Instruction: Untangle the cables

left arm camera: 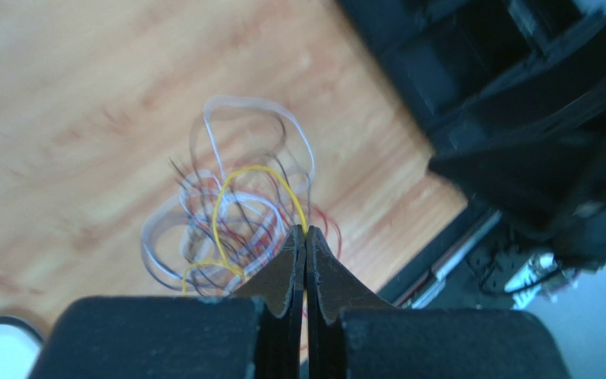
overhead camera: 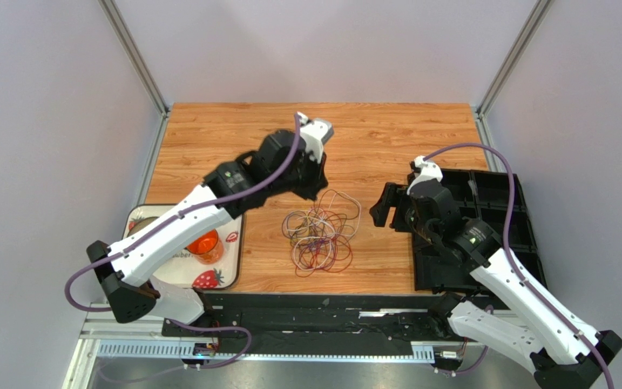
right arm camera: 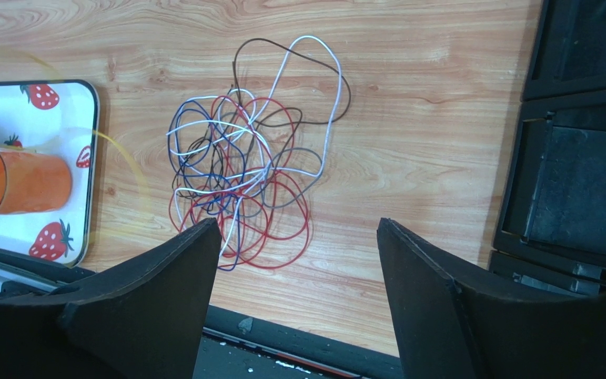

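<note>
Tangled cables [overhead camera: 320, 235] heaped mid-table, left gripper [left arm camera: 305, 237] pinched tight on a yellow cable [left arm camera: 260, 168] seen clearly only from its own wrist, right gripper [right arm camera: 298, 225] spread wide, strawberry tray [right arm camera: 65, 126] lettering unreadable.

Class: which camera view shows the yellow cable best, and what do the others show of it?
Left wrist: the yellow cable arcs clearly into the shut left hand. Right wrist shows only a faint, blurred yellow arc beside the tray; top view, too small to tell.
</note>
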Available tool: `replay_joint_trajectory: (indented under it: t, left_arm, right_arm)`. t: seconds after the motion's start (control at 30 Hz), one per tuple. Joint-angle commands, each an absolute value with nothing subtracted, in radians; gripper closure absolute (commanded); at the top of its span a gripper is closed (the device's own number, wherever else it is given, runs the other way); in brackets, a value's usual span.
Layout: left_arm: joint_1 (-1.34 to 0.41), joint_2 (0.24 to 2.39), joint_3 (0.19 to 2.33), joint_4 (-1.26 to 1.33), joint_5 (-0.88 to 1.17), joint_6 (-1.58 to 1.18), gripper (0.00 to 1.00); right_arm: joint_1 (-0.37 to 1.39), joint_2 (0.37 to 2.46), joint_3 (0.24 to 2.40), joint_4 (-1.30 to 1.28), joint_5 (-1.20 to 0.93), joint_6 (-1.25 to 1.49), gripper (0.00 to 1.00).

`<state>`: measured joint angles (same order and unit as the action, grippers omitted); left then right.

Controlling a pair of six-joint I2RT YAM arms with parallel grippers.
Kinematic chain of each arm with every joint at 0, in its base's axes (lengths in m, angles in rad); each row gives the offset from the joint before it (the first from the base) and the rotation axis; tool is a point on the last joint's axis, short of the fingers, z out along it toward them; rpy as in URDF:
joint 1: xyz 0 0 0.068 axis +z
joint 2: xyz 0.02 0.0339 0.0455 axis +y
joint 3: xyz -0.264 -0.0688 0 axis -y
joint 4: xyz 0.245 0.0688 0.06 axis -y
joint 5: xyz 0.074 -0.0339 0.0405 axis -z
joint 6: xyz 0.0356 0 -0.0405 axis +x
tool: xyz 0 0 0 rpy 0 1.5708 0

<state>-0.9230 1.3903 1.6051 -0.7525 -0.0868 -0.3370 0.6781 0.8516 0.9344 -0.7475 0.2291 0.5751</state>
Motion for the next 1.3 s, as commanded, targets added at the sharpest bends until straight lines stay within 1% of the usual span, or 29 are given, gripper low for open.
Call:
replay_joint_trajectory:
  t: [0.0, 0.1, 0.23, 0.27, 0.37, 0.43, 0.5, 0.57, 0.6, 0.63, 0.77, 0.8, 0.93, 0.97, 1.0, 1.1, 1.23, 1.27]
  left_arm:
    - [-0.927, 1.31, 1.295, -0.438, 0.107, -0.5, 1.0]
    - [-0.927, 1.347, 1.226, -0.381, 0.13, -0.554, 1.0]
    - [-0.934, 1.423, 1.229, -0.279, 0.21, -0.627, 1.0]
    - [-0.946, 1.437, 1.245, -0.281, 0.196, -0.638, 1.0]
    - [-0.96, 1.499, 1.269, -0.269, 0.195, -0.678, 0.84]
    - [-0.968, 1.537, 1.27, -0.23, 0.23, -0.686, 0.59]
    - [-0.991, 1.554, 1.292, -0.241, 0.25, -0.672, 0.31]
    - [-1.012, 1.552, 1.308, -0.279, 0.21, -0.641, 0.26]
    - [-1.017, 1.531, 1.307, -0.288, 0.196, -0.629, 0.2]
    - [-1.017, 1.52, 1.301, -0.307, 0.181, -0.627, 0.18]
    - [-1.017, 1.459, 1.331, -0.426, 0.083, -0.585, 0.17]
    - [-1.016, 1.431, 1.341, -0.492, 0.059, -0.565, 0.17]
    - [-0.996, 1.362, 1.423, -0.679, -0.104, -0.505, 0.17]
    - [-0.986, 1.347, 1.437, -0.721, -0.127, -0.493, 0.17]
    - [-0.976, 1.313, 1.446, -0.795, -0.152, -0.474, 0.17]
    - [-0.919, 1.214, 1.457, -0.909, -0.207, -0.442, 0.17]
    - [-0.852, 1.082, 1.411, -0.985, -0.262, -0.405, 0.14]
    - [-0.845, 1.057, 1.398, -0.994, -0.282, -0.402, 0.13]
  right_arm:
    - [0.675, 0.804, 0.893, -0.742, 0.261, 0.607, 0.23]
    - [0.675, 0.801, 0.876, -0.747, 0.25, 0.629, 0.24]
    - [0.675, 0.793, 0.873, -0.764, 0.262, 0.65, 0.25]
    - [0.673, 0.792, 0.873, -0.775, 0.27, 0.653, 0.25]
    - [0.675, 0.787, 0.887, -0.804, 0.278, 0.658, 0.25]
    - [0.675, 0.779, 0.893, -0.819, 0.282, 0.661, 0.25]
    - [0.673, 0.764, 0.887, -0.833, 0.29, 0.669, 0.25]
    - [0.675, 0.746, 0.874, -0.841, 0.296, 0.675, 0.26]
    - [0.675, 0.741, 0.87, -0.848, 0.299, 0.683, 0.27]
    - [0.675, 0.735, 0.862, -0.854, 0.31, 0.687, 0.27]
    - [0.675, 0.718, 0.835, -0.838, 0.304, 0.71, 0.27]
    - [0.675, 0.725, 0.828, -0.827, 0.29, 0.725, 0.27]
    - [0.678, 0.788, 0.776, -0.76, 0.12, 0.774, 0.29]
    - [0.686, 0.802, 0.75, -0.75, 0.106, 0.787, 0.3]
    - [0.692, 0.816, 0.739, -0.746, 0.104, 0.796, 0.3]
    - [0.722, 0.868, 0.701, -0.735, 0.106, 0.815, 0.31]
    - [0.771, 0.963, 0.698, -0.726, 0.121, 0.83, 0.32]
    - [0.782, 1.013, 0.701, -0.724, 0.126, 0.836, 0.32]
